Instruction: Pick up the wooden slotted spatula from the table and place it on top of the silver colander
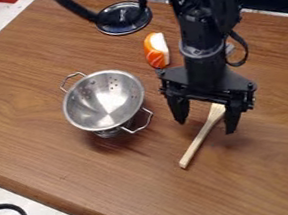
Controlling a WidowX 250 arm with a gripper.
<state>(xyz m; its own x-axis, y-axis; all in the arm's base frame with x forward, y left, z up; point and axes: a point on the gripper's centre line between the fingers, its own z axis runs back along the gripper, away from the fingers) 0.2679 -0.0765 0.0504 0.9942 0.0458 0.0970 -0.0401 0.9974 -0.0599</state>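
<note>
Camera view: wood-grain tabletop (36,112) is seen at a slant. Blk robot arm (202,46) is brought in from the top edge, approx 12–1 o'clock, w/ pincer (206,125) hung pointing down, just R of ctr. Pincer is open, fingers spread wide, nothing gripped. Wooden fork (200,138), light-colored, is laid flat below it: tined head is set toward 1 o'clock, partly covered by the pincer body; handle is run out toward 7 o'clock, its end left in the open. In the pic, fork is crossed by the gap btwn the fingers; contact w/ pincer can't be told.

Metal colander (99,108) is placed at approx 10 o'clock from pincer, well apart, bowl opening up; holes are seen in its wall. Two wire handles are fitted, one at approx 11 o'clock, other at approx 4–5 o'clock. Orange + white toy food pc (157,50) is set at 11 o'clock from pincer, 1–2 o'clock from colander, near the arm. Round lid (122,27), dk w/ shiny rim, is placed farther out, also approx 11 o'clock from pincer; partly covered by a blk cable (73,6). Small grayish item (230,48) is mostly hidden behind arm, approx 1 o'clock from pincer; ID can't be told.
</note>
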